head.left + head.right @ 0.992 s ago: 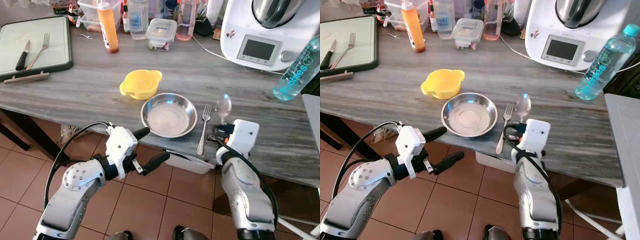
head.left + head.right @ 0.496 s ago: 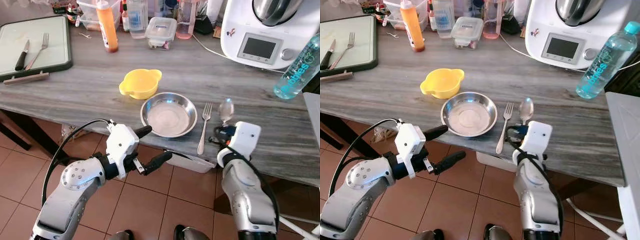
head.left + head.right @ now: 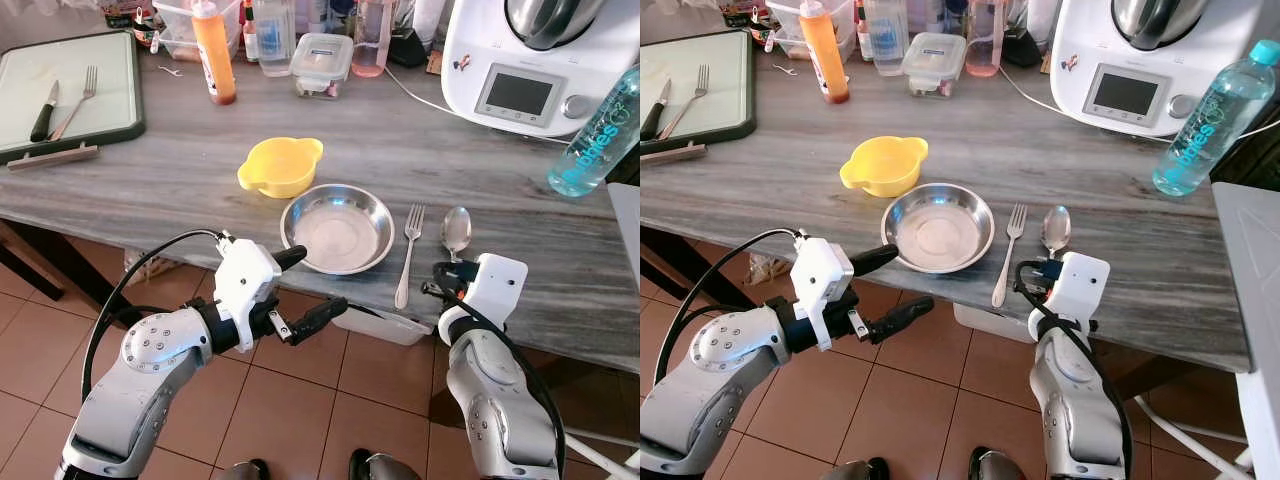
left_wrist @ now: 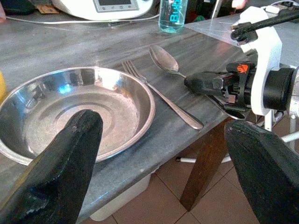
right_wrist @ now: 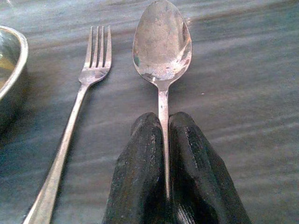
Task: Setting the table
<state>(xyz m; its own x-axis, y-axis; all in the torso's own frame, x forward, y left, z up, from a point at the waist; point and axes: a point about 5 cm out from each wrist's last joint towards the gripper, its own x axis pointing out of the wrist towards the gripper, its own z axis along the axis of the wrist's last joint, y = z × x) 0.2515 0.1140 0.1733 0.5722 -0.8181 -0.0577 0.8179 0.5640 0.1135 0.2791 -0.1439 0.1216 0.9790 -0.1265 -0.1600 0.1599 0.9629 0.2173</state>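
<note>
A steel bowl (image 3: 337,228) sits near the table's front edge, with a yellow bowl (image 3: 281,166) just behind it. To the right of the steel bowl a fork (image 3: 408,255) lies on the grey wood, and a spoon (image 3: 456,230) lies parallel beside it. In the right wrist view my right gripper (image 5: 164,149) is shut on the spoon's handle, the spoon's bowl (image 5: 161,42) pointing away from me. My left gripper (image 3: 320,278) hangs open above the table edge, in front of the steel bowl, holding nothing.
A dark-rimmed board (image 3: 70,90) with a knife and a second fork lies at the far left. An orange sauce bottle (image 3: 215,50), plastic containers (image 3: 322,62), a white kitchen machine (image 3: 530,60) and a blue water bottle (image 3: 598,130) line the back. Tiled floor lies below.
My right gripper has drawn back toward the table edge and brought the spoon down flat beside the fork. My left arm has shifted slightly up and to the right.
</note>
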